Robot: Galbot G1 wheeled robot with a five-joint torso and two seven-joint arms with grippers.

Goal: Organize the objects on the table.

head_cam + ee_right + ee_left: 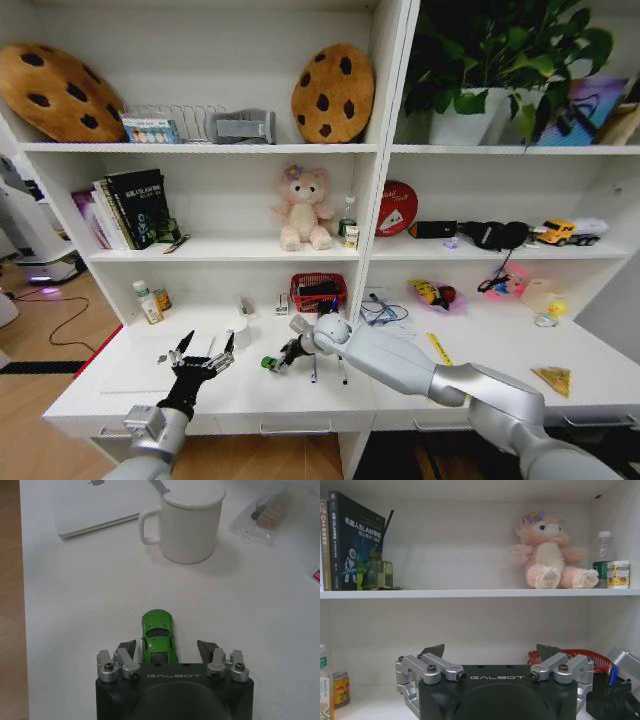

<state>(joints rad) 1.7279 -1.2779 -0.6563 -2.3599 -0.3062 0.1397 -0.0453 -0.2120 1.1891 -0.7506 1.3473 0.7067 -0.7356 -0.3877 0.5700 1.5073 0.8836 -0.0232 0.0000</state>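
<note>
A tiny green toy car [158,635] stands on the white table [70,610], its rear half between the spread fingers of my open right gripper [167,648]; neither finger touches it. From the head view the car [267,364] lies at the table's front middle with the right gripper [280,358] low over it. A slim silver laptop [150,372] lies closed at the front left, also seen as the laptop [95,505]. My left gripper [205,358] hovers open above it, empty, with the left gripper [491,652] facing the shelves. Two marker pens [314,372] lie just right of the car.
A white lidded mug [182,525] stands just beyond the car, a small plastic bag [267,515] beside it. A red basket [318,292] and an orange can [162,299] sit at the back. The pink plush bear [547,555] and books [355,540] fill the shelf above.
</note>
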